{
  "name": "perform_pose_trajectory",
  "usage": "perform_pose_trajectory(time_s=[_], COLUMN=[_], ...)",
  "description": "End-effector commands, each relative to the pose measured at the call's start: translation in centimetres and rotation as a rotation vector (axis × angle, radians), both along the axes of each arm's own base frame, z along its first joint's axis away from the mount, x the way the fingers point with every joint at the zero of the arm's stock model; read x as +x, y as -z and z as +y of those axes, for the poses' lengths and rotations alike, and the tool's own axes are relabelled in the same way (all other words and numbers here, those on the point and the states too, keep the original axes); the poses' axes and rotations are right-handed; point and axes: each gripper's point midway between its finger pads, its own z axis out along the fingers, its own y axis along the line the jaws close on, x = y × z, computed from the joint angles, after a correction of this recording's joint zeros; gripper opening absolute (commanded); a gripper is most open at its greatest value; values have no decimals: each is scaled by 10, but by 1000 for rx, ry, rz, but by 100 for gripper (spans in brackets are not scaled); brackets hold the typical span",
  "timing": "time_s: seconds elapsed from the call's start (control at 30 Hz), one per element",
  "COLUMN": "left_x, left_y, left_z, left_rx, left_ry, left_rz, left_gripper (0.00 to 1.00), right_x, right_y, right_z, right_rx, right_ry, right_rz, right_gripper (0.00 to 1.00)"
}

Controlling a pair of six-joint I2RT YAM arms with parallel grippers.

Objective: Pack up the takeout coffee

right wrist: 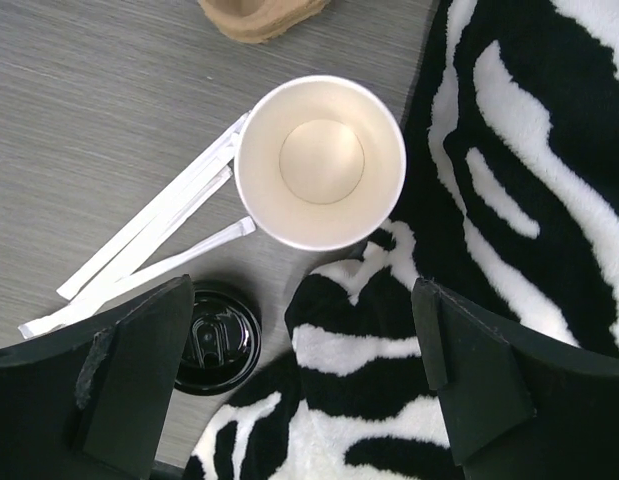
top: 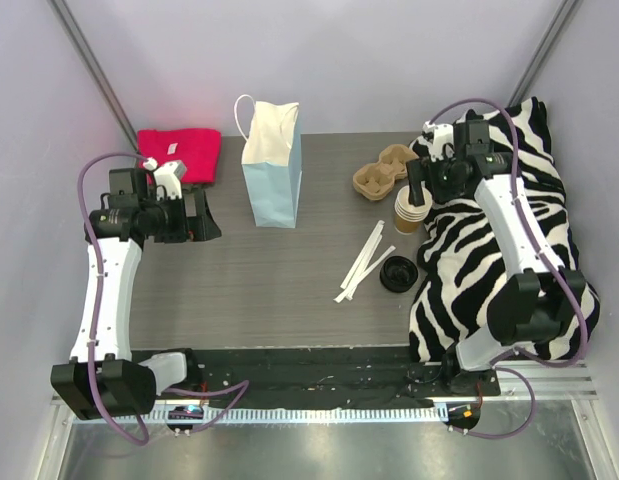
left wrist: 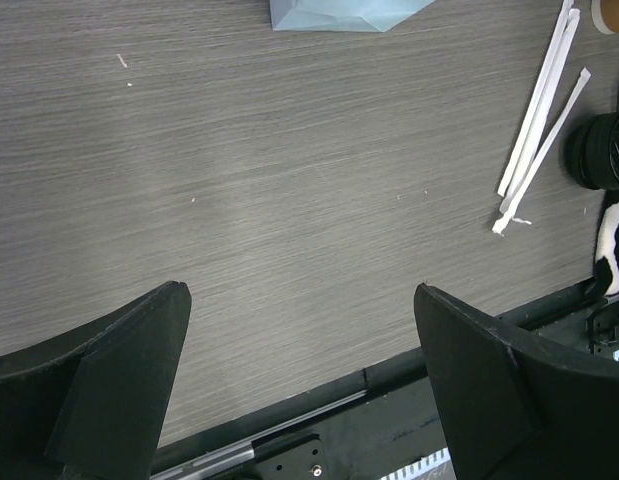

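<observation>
The takeout coffee cup point(top: 409, 214) is tan with a pale rim and stands upright without a lid at the edge of the zebra cloth. In the right wrist view the cup point(right wrist: 320, 162) is open and empty inside. Its round black lid point(top: 398, 273) lies apart on the table, also in the right wrist view point(right wrist: 214, 340) and the left wrist view point(left wrist: 601, 150). My right gripper point(top: 419, 188) hovers above the cup, open and empty point(right wrist: 304, 370). My left gripper point(top: 201, 218) is open and empty point(left wrist: 299, 350) over bare table at the left.
A light blue paper bag point(top: 272, 165) stands upright at the back middle. A brown pulp carrier point(top: 384, 172) sits behind the cup. White wrapped straws point(top: 364, 262) lie beside the lid. A zebra cloth point(top: 499, 240) covers the right side. A red cloth point(top: 179, 152) lies back left.
</observation>
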Motion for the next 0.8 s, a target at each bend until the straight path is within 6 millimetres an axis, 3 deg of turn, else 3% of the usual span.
perform_pose_trajectory(time_s=[0.0, 0.1, 0.67, 0.7, 0.77], left_x=[5, 3, 2, 2, 2], left_y=[-13, -17, -18, -18, -19], left_z=[-2, -4, -14, -15, -15], left_rx=[-8, -17, -70, -74, -75], left_ry=[15, 24, 56, 58, 60], left_rz=[-46, -55, -64, -62, -65], left_gripper=[100, 100, 100, 100, 100], right_x=[19, 30, 72, 74, 75], right_y=[-13, -6, 26, 28, 32], right_z=[-4, -6, -13, -25, -26], right_rx=[-3, 6, 20, 20, 23], right_ry=[4, 15, 62, 87, 88], right_rz=[-19, 6, 96, 100, 109], right_gripper=[98, 95, 57, 57, 55])
